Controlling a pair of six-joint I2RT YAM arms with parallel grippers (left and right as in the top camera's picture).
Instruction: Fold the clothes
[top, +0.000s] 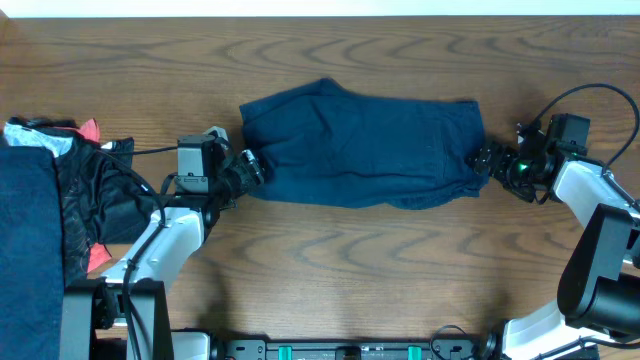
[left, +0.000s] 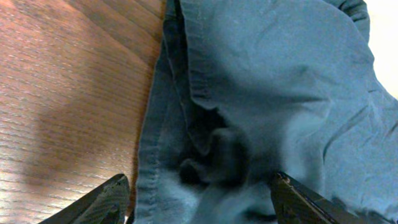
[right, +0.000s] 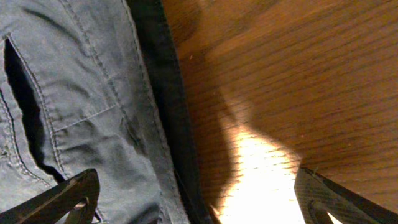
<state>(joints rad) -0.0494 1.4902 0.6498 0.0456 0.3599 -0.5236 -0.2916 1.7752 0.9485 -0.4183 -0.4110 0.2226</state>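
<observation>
**Garment** (top: 365, 155): blue, mid-frame in overhead view, on table (top: 350, 290). Lies as a rumpled oblong, edges uneven. Seams and pocket slit show in R wrist view.

**L gripper** (top: 250, 168): at garment's left end. Fingers (left: 109, 199) apart, straddling the hem, nothing clamped.

**R gripper** (top: 487, 160): at right end. Fingers (right: 62, 199) apart, one over cloth, other over bare wood.

**Pile** (top: 50, 200): dark clothes w/ red bits, left edge of frame, unfolded.

**Status:** early, approx. Garment perhaps doubled once; cannot tell no. of layers. Left to do: pinch ends, fold over, square up, then the pile.
</observation>
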